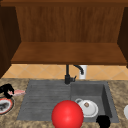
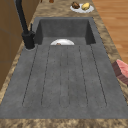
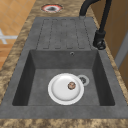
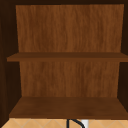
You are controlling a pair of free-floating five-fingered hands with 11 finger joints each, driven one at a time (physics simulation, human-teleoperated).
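White plate lies in the sink basin.

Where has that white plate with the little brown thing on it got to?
The white plate lies on the floor of the sink basin, beside the drain. In the front view it sits left of the basin's middle, just behind the red ball.

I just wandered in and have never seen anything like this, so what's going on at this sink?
The left hand is at the counter's left edge, its fingers curled round a pink slab, seemingly meat, just above a red-rimmed plate. The right hand hangs at the sink's front edge, near a white plate lying in the basin with a small brown morsel on it. A red ball sits in front.
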